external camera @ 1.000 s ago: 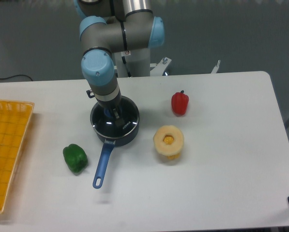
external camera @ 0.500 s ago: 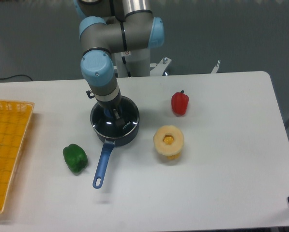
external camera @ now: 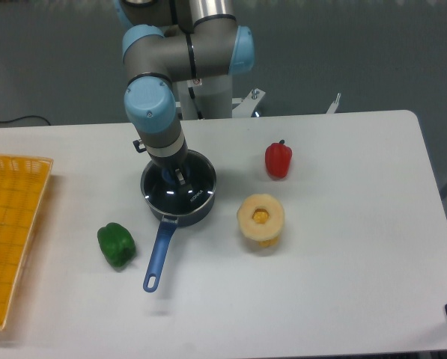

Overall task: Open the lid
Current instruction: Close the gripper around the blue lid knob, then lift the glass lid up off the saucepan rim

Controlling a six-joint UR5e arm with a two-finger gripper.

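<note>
While you survey from the left, note the yellow basket (external camera: 13,224) at the table edge, then the green pepper (external camera: 116,244) beside the saucepan (external camera: 199,213) handle. Your gripper (external camera: 174,178) stands vertically over the lid (external camera: 193,196), which sits on the pan, placed for the knob; its finger spacing is hidden. Rightward lie the corn piece (external camera: 260,219) and red pepper (external camera: 278,160), apart from the lift.
</note>
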